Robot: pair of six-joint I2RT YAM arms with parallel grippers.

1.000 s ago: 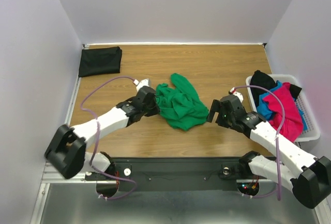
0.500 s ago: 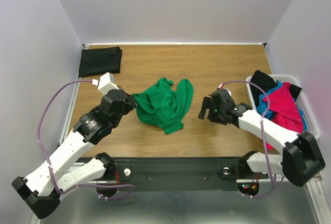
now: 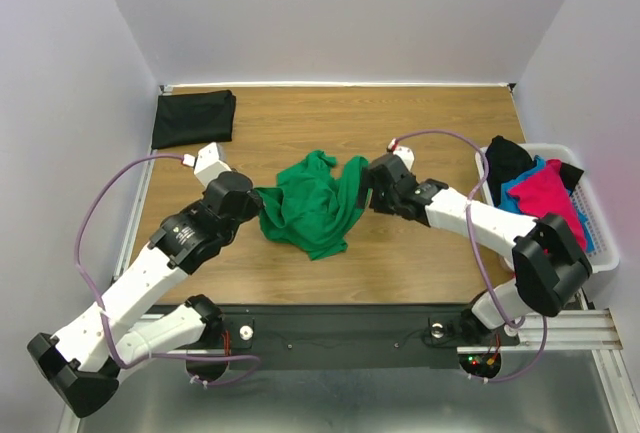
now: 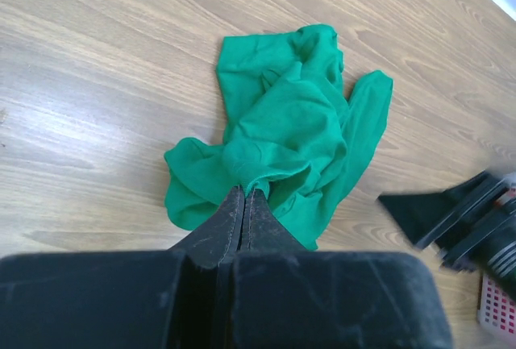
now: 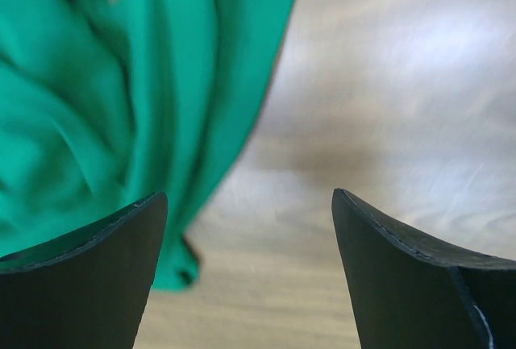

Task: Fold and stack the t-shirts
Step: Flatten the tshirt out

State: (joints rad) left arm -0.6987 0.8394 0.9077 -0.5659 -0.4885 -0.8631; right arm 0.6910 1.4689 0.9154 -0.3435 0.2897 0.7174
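Observation:
A bright green t-shirt (image 3: 315, 208) lies crumpled in the middle of the table; it also shows in the left wrist view (image 4: 294, 131) and the right wrist view (image 5: 105, 99). My left gripper (image 3: 258, 200) is shut on the shirt's left edge (image 4: 244, 192). My right gripper (image 3: 374, 185) is open and empty at the shirt's right edge, its fingertips (image 5: 153, 208) just above the wood beside the cloth (image 5: 250, 200). A folded black t-shirt (image 3: 193, 117) lies at the back left corner. Magenta (image 3: 549, 193), blue (image 3: 517, 191) and black (image 3: 506, 156) t-shirts lie heaped in the basket.
A white plastic basket (image 3: 598, 236) stands at the right edge of the wooden table (image 3: 420, 123). White walls close the table in at the back and both sides. The right arm's black gripper shows in the left wrist view (image 4: 463, 212).
My right gripper has moved left and back to the green shirt's right edge. My left gripper pulled the shirt leftward a second ago and has since held nearly still.

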